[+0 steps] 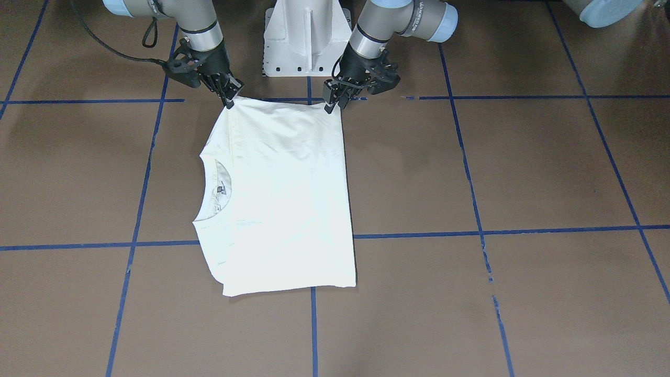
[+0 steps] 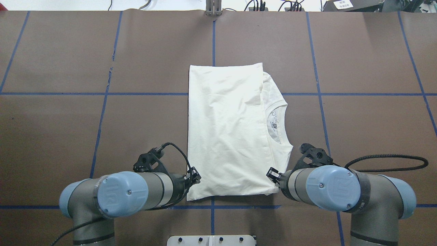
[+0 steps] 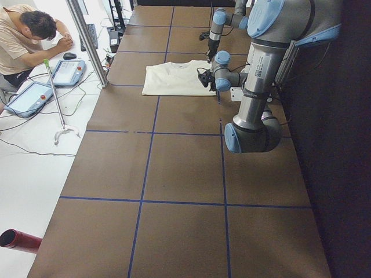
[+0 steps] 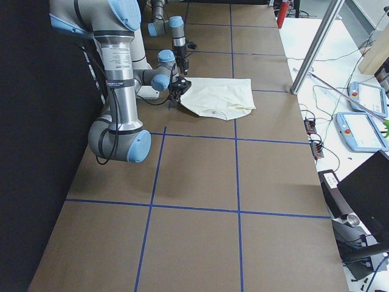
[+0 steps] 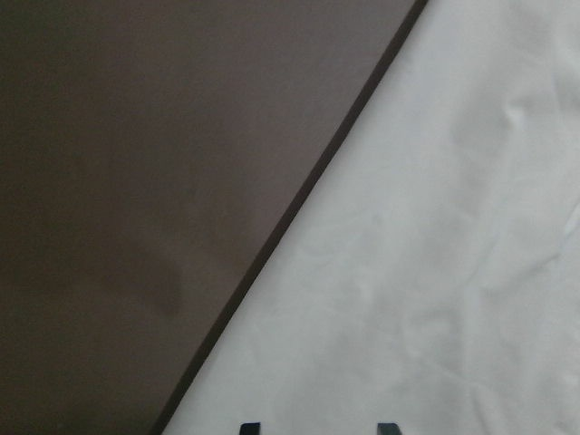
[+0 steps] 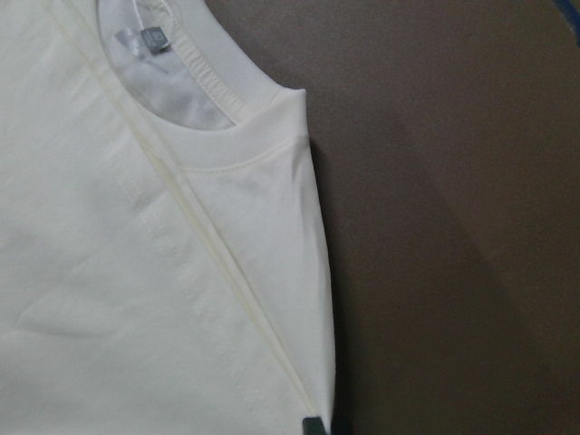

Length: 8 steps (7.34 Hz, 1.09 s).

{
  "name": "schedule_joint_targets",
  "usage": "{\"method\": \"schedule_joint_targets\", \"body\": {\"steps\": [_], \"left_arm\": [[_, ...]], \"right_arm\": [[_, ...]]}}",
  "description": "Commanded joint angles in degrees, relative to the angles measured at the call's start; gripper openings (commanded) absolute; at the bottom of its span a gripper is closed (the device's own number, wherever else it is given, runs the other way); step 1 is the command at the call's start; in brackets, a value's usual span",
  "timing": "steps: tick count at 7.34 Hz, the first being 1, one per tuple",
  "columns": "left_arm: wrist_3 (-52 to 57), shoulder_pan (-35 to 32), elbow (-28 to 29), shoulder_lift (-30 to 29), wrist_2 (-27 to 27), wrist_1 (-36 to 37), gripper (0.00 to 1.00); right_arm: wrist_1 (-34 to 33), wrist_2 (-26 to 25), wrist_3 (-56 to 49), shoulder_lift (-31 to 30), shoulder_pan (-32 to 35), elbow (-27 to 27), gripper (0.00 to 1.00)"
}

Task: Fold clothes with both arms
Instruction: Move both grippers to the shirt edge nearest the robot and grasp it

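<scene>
The cream T-shirt lies folded into a tall rectangle on the brown table, its ribbed neck toward my right; no print shows. My left gripper is at the near left corner, seen on the right in the front-facing view. In the left wrist view its fingertips stand apart over the cloth, open. My right gripper is at the near right corner. In the right wrist view its tips are together on the shirt's edge, shut on it.
The white pedestal stands between the arms. Blue tape lines grid the table. In the left side view, a seated person, tablets and a metal post are beyond the table's edge.
</scene>
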Motion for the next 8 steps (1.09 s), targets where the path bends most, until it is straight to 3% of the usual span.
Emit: {"method": "schedule_joint_targets", "body": {"steps": [1, 4, 6, 8], "left_arm": [[-1.1, 2.4, 2.0, 0.0, 0.7, 0.3, 0.53], [-1.1, 2.4, 2.0, -0.5, 0.7, 3.0, 0.50], [-1.2, 2.4, 1.9, -0.6, 0.7, 3.1, 0.00], [-1.2, 1.7, -0.3, -0.4, 0.8, 3.1, 0.00]], "right_arm": [[0.0, -0.1, 0.0, -0.2, 0.0, -0.2, 0.00], [0.0, -0.1, 0.0, -0.2, 0.0, -0.1, 0.00], [0.0, -0.1, 0.0, -0.2, 0.0, -0.1, 0.00], [0.0, -0.2, 0.0, -0.2, 0.0, 0.0, 0.00]]}}
